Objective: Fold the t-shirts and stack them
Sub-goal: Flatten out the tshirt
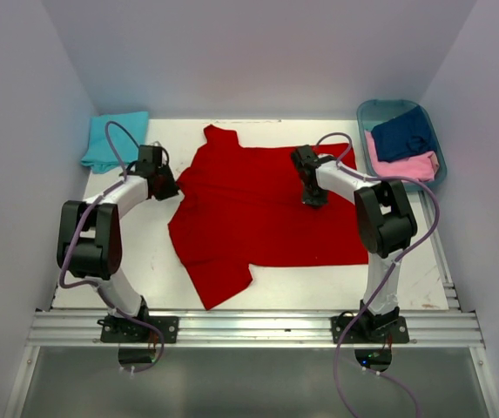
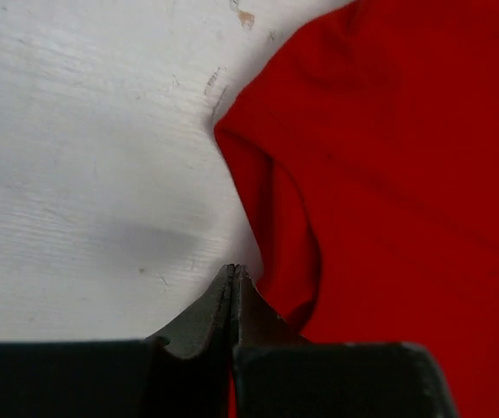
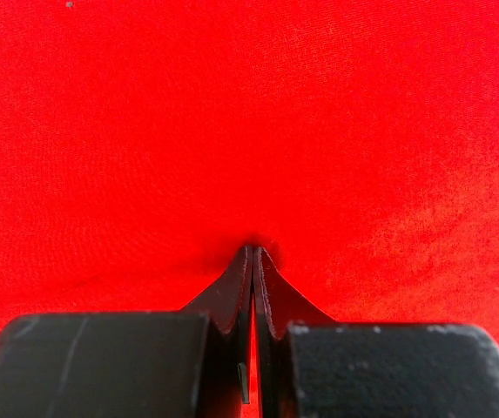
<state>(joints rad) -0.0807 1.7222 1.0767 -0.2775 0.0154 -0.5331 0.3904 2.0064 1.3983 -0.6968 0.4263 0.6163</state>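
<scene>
Fingers of the left gripper (image 2: 234, 270) are pressed together with nothing visible between them. Their tips sit at the rim of the large bright red cloth t-shirt (image 2: 406, 218), where a rolled fold of its edge curls just right of the tips and the bare white table (image 2: 84, 174) lies to their left. Fingers of the right gripper (image 3: 253, 250) are also closed tip to tip, pointing down into the shirt's body, where a small pucker sits at the tips; whether any cloth is pinched cannot be told.

In the top view the red shirt lies spread over the middle of the table. Its long axis seems to run left to right, with sleeve-like flaps at upper left and lower left and a straight edge on the right. The left arm reaches in from the left to the shirt's left edge, elbow raised. The right arm bends over the upper right part of the body.

Each arm looks nearest its own end, so a fold would call for grips at the edges
</scene>
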